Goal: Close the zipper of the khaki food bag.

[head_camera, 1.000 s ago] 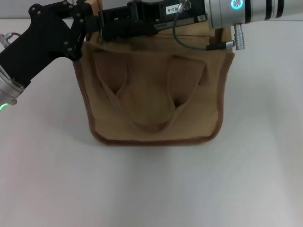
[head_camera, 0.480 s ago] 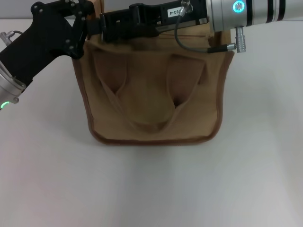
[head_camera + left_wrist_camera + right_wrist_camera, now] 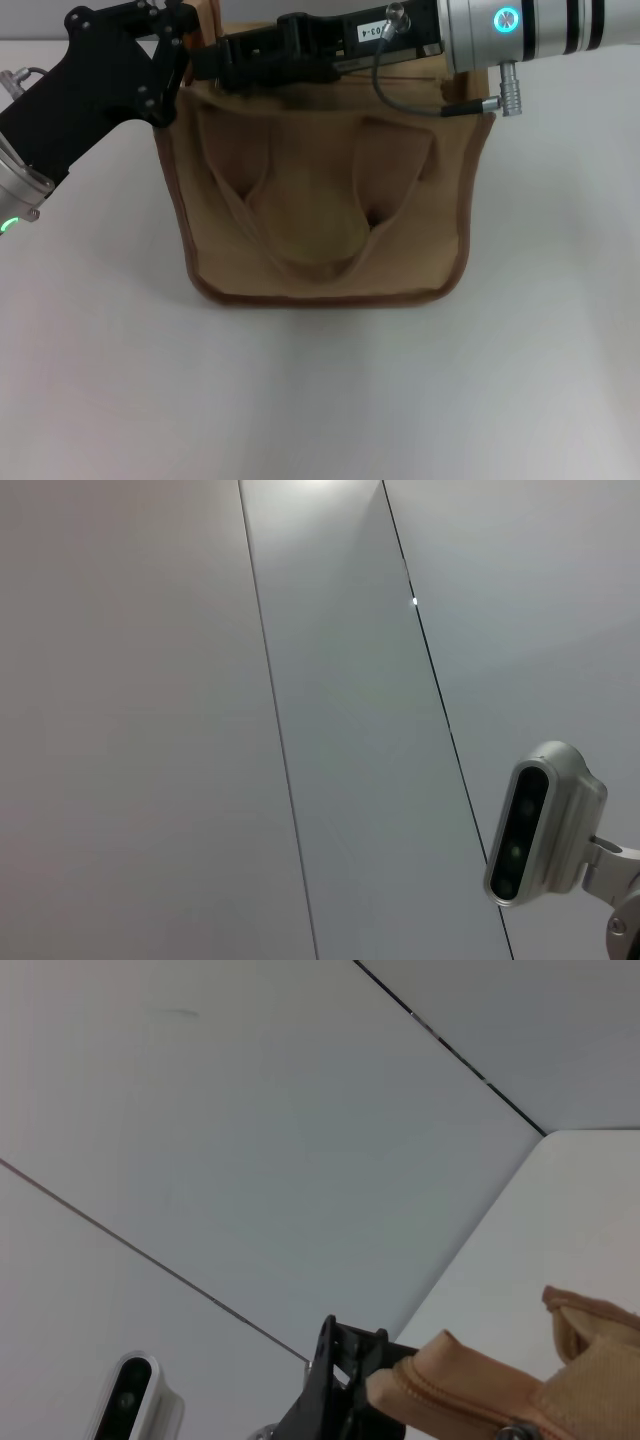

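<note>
The khaki food bag (image 3: 320,220) stands on the white table with a loop handle drooping down its front. My left gripper (image 3: 190,40) is at the bag's top left corner, shut on the fabric end there. In the right wrist view one of its black fingers (image 3: 340,1380) presses against that tan end of the bag (image 3: 450,1385). My right arm reaches across the bag's top from the right, with the right gripper (image 3: 215,62) at the left end of the zipper (image 3: 400,74). A bit of silver pull tab (image 3: 510,1430) shows at the edge of the right wrist view.
White tabletop (image 3: 320,400) surrounds the bag in front and on both sides. The right arm's cable and connector (image 3: 508,95) hang over the bag's top right corner. Behind are grey wall panels (image 3: 330,730) and a mounted camera (image 3: 540,825).
The right arm has shifted slightly to the right and toward me. The small metal pull that hung below the right gripper is now hidden. The left arm and the bag have stayed put.
</note>
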